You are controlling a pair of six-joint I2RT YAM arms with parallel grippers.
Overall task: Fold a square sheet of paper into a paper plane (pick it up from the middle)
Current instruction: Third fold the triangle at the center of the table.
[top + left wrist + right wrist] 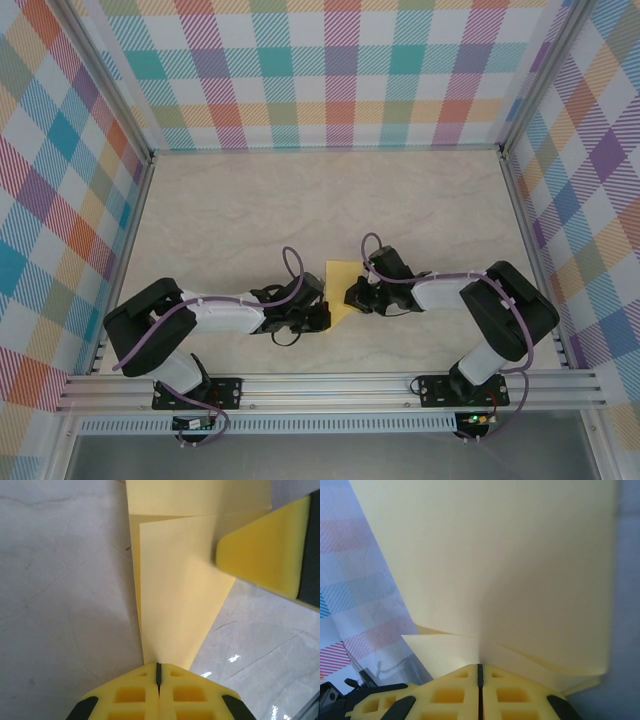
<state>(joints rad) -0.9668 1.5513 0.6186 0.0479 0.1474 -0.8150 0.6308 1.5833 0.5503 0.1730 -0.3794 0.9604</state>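
1. Position. In the top view we find the folded yellow sheet of paper [340, 287] on the middle of the table [250, 210], towards its near side. It sits between the left gripper [322, 318] and the right gripper [353, 295].

2. Orientation. The long axis of the sheet runs from the far side to the near side. The far end is broad and square-cut. The near end narrows and points at the left gripper.

3. Left gripper. In the left wrist view its jaws [159, 672] are closed flat together, with the narrow tip of the sheet [180, 590] pinched in the seam. From there the sheet fans out away from the camera. A folded flap lies over a lower layer, and a cross edge shows near the top.

4. Right gripper. In the right wrist view its jaws [480, 670] are likewise closed on an edge of the sheet [510, 570], where two or more layers curl at the seam. One yellow finger [265, 555] of this gripper lies over the right edge of the sheet in the left wrist view.

5. Limits of observation.
- The arms cover the near tip and the right edge of the sheet in the top view.
- The top of the frame crops the sheet in both wrist views.
- The number of folds cannot be made out.
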